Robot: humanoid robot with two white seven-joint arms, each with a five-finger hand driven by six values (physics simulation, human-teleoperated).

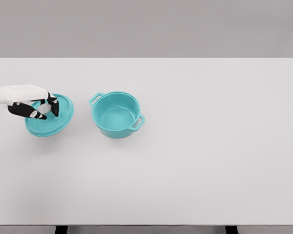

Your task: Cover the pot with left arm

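At far left, the left hand (31,103) closes its dark fingers (27,111) around the knob of the teal lid (56,122), which sits beneath them on the white desk (210,146); the open teal pot (116,115) stands just right of it.

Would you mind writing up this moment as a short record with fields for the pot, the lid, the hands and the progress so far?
pot: teal pot, open, upright, empty, two side handles, on the white table
lid: teal lid, to the left of the pot, apart from it, seemingly tilted
left hand: left hand over the lid, fingers curled around its white knob
right hand: not in view
progress: pot not yet covered; lid gripped at the knob
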